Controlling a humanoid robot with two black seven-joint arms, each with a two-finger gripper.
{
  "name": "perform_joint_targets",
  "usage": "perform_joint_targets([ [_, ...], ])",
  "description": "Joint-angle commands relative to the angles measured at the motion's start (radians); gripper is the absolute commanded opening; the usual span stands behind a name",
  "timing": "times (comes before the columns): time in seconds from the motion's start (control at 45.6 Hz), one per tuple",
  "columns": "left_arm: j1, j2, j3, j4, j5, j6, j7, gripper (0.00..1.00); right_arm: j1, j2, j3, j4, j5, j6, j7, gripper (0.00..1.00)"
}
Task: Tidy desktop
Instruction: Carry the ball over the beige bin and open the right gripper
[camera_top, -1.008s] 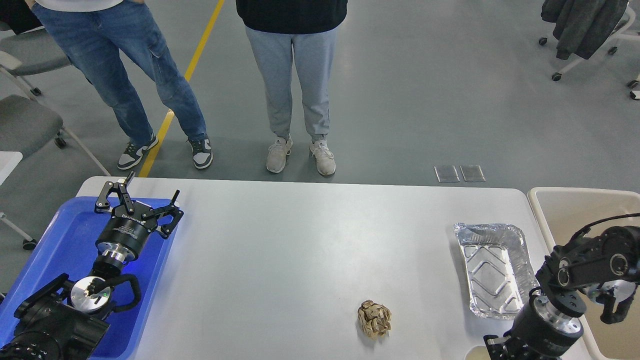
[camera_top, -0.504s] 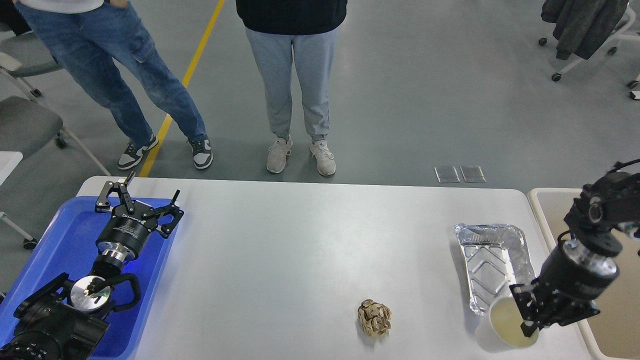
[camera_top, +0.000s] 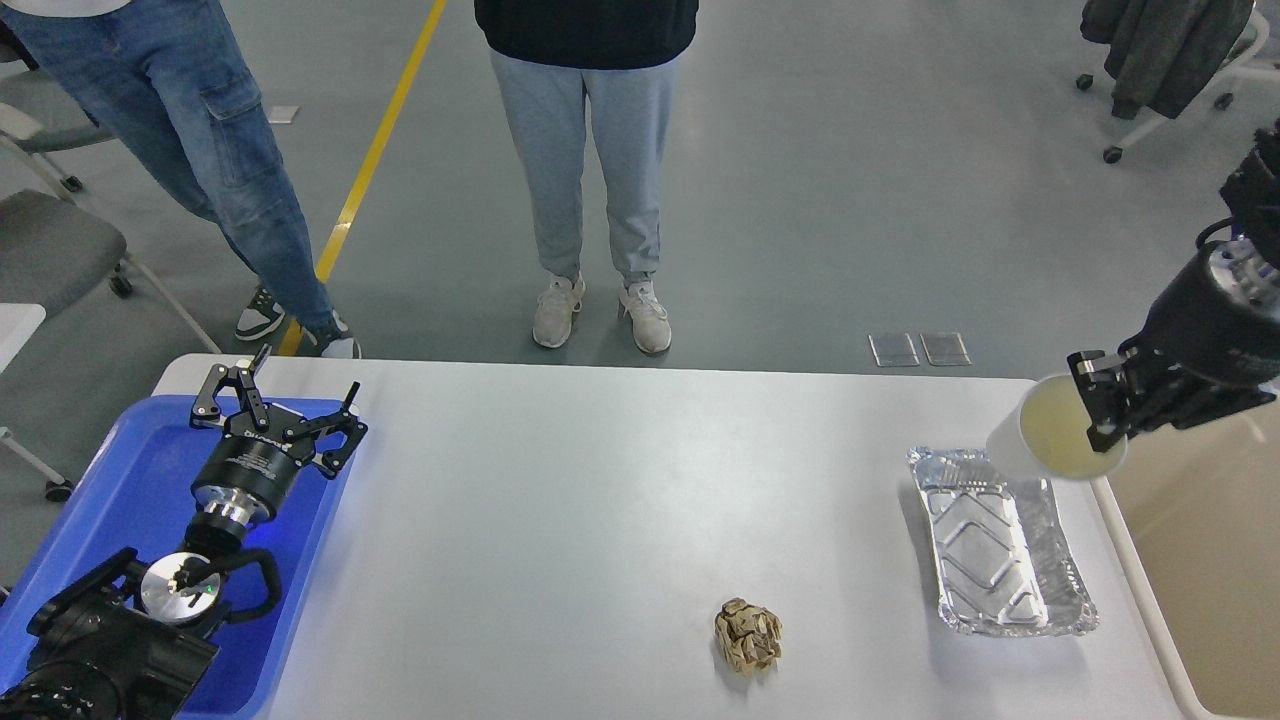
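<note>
The desktop (camera_top: 600, 500) is a large white-grey table with rounded corners. On it lie a crumpled brown paper ball (camera_top: 748, 637) near the front and an empty foil tray (camera_top: 1000, 545) at the right. My right gripper (camera_top: 1098, 410) is shut on the rim of a white paper cup (camera_top: 1050, 440), held tilted in the air above the foil tray's far end, near the table's right edge. My left gripper (camera_top: 278, 402) is open and empty above the far end of the blue tray (camera_top: 130, 480) at the left.
A beige rimmed bin (camera_top: 1200, 560) stands beside the table's right edge. Two people (camera_top: 590, 150) stand just beyond the far edge. Office chairs stand at far left and far right.
My right arm has lifted the cup from the table's front right corner and carried it up and away, over the foil tray's far end. The left person has stepped leftwards. My left arm has not moved.
</note>
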Motion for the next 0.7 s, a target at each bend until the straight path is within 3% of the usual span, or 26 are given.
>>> perform_joint_targets([
  [0.0,0.000,0.000,0.000,0.000,0.000,0.000,0.000,1.00,0.117,-0.002,-0.018,0.000,-0.062,0.002,-0.009,0.00],
  [0.416,0.000,0.000,0.000,0.000,0.000,0.000,0.000,1.00,0.105,-0.013,-0.021,-0.041,-0.090,0.002,-0.007,0.00],
  [0.679,0.000,0.002,0.000,0.000,0.000,0.000,-0.002,1.00,-0.012,-0.193,-0.015,-0.274,-0.096,0.002,-0.009,0.00],
])
